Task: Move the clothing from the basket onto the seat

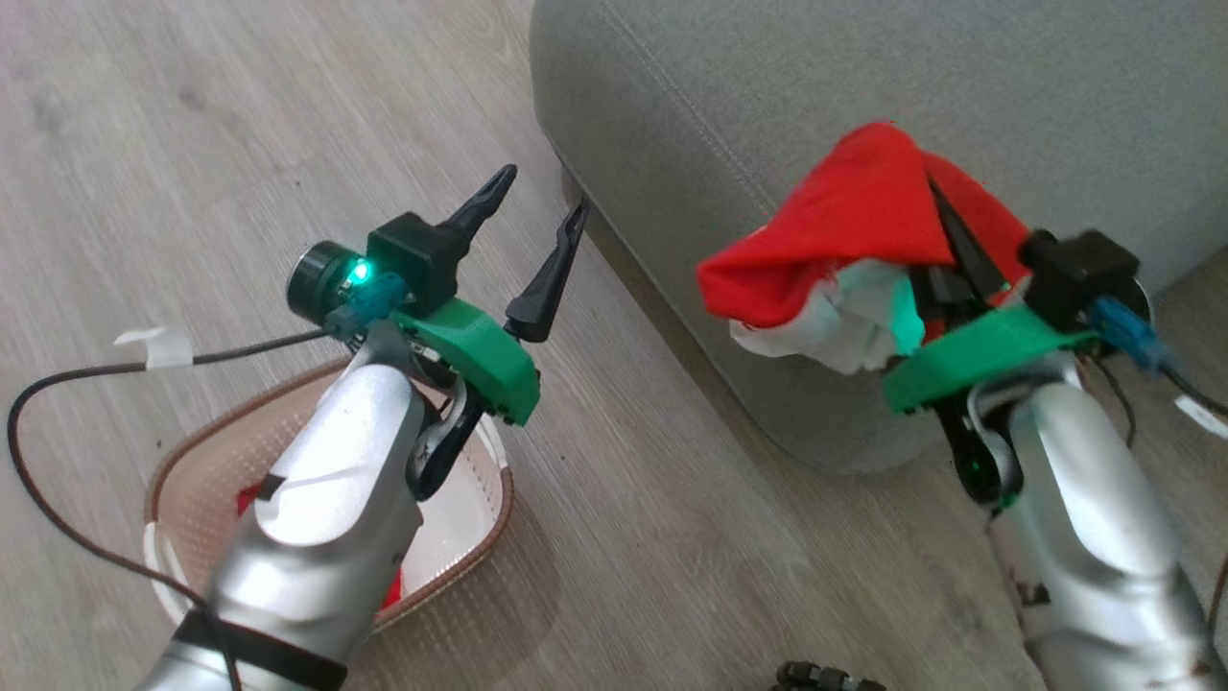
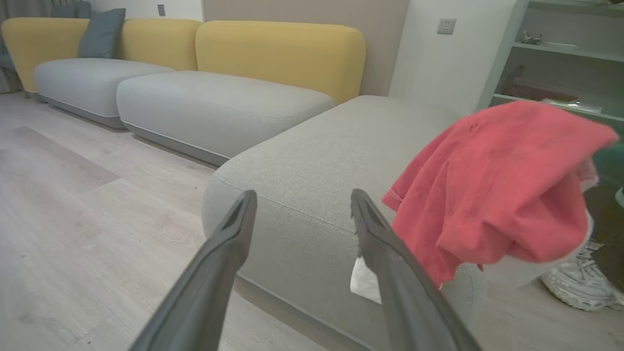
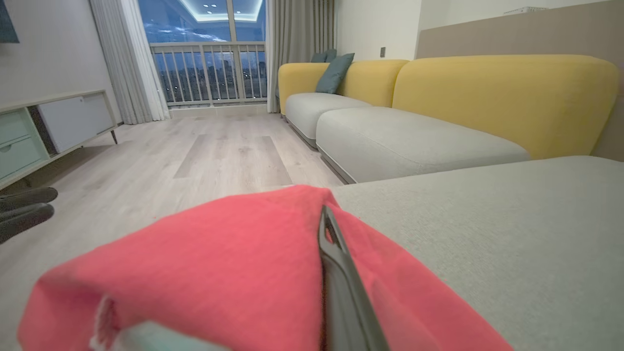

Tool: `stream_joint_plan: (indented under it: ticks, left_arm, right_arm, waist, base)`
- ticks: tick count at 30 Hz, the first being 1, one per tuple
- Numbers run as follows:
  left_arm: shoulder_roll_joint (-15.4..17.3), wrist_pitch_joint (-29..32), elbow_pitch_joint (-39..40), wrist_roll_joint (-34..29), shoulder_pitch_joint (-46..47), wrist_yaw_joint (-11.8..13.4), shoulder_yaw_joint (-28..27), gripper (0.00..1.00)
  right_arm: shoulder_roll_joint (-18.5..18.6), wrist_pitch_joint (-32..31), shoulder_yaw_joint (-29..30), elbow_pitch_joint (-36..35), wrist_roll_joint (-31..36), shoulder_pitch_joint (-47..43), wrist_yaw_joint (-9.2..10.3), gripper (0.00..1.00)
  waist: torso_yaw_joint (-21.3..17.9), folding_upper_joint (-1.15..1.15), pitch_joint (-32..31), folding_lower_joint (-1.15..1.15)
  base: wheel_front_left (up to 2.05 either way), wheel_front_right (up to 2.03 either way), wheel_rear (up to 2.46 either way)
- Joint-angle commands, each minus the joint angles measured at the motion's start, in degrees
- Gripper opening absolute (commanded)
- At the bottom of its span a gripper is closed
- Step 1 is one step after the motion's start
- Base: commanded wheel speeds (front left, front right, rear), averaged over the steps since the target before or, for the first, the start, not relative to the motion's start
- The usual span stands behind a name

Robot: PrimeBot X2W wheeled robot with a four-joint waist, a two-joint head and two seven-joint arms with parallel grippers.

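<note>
My right gripper [image 1: 938,206] is shut on a bright red piece of clothing [image 1: 844,216] with a white part [image 1: 835,326], held up at the rounded corner of the grey-green seat [image 1: 863,77]. The garment drapes over the fingers [image 3: 327,234] and hangs in front of the seat's side. My left gripper [image 1: 542,197] stands open and empty over the floor, just left of that corner, its fingers [image 2: 241,214] pointing at the seat [image 2: 336,141]. The cream basket [image 1: 192,441] sits on the floor under my left forearm, with more red clothing [image 1: 247,499] showing inside.
Wooden floor runs to the left of the seat. A dark cable [image 1: 58,518] loops beside the basket. Grey sofa cushions with yellow backs [image 2: 278,53] continue beyond the seat. A grey shoe [image 2: 580,287] lies on the floor by a shelf unit [image 2: 560,58]. A low cabinet [image 3: 44,131] stands far left.
</note>
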State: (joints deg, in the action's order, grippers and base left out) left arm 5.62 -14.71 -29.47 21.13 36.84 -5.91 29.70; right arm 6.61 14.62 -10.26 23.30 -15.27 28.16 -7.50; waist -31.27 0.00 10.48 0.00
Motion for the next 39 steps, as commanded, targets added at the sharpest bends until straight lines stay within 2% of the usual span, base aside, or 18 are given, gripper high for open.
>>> stream_joint_plan:
  ticks: [1, 9, 13, 17, 26, 30, 34, 39]
  left_arm:
    - [0.6, -0.3, 1.7, -0.1, 2.8, -0.3, -1.8, 1.00]
    - [2.7, -0.3, 2.6, -1.5, 2.3, -1.1, -1.3, 1.00]
    - [4.6, -0.3, 3.6, -1.8, 2.0, -1.3, -0.6, 1.00]
    - [7.6, 0.3, 5.9, -2.4, 2.2, -1.3, -0.4, 1.00]
    - [9.4, 2.5, 10.7, -2.5, 3.6, -1.4, 1.5, 1.00]
    - [10.3, 2.8, 12.1, -2.5, 4.2, -1.4, 2.2, 1.00]
    - [11.0, 2.7, 12.7, -2.2, 4.5, -1.5, 3.1, 1.00]
    - [11.4, 2.1, 12.5, -1.9, 4.3, -1.5, 4.9, 1.00]
  right_arm:
    - [-0.1, 0.4, 0.6, -3.1, 0.8, -0.2, 0.01, 0.00]
    - [0.0, 0.4, 9.5, -3.6, 3.8, 1.8, 0.01, 0.00]
    - [0.0, 0.4, 13.5, -0.6, 4.8, 7.2, 0.01, 0.00]
    - [0.8, 0.4, 17.4, 4.0, 7.0, 16.3, 0.01, 0.00]
    - [4.3, 0.4, 28.4, 11.8, 12.1, 30.7, 0.01, 0.00]
    - [7.2, 0.4, 33.8, 14.5, 15.2, 36.3, 0.01, 0.00]
    - [10.3, -0.2, 42.4, 17.4, 18.0, 41.1, 0.01, 0.00]
    - [14.8, -2.4, 51.8, 17.5, 24.5, 45.0, 0.01, 0.00]
  waist:
    - [-0.1, 0.00, 1.3, 0.00]
    - [0.4, 0.00, 8.2, 0.00]
    - [0.8, 0.00, 12.2, 0.00]
    - [1.6, 0.00, 17.2, 0.00]
    - [8.6, 0.00, 25.6, 0.00]
    - [11.6, 0.00, 28.8, 0.00]
    - [14.5, 0.00, 31.4, 0.00]
    - [18.0, 0.00, 33.4, 0.00]
  base:
    - [0.00, 0.00, 0.00]
    - [0.00, 0.00, 0.00]
    - [0.00, 0.00, 0.00]
    - [0.00, 0.00, 0.00]
    - [0.00, 0.00, 0.00]
    - [0.00, 0.00, 0.00]
    - [0.00, 0.00, 0.00]
    - [0.00, 0.00, 0.00]
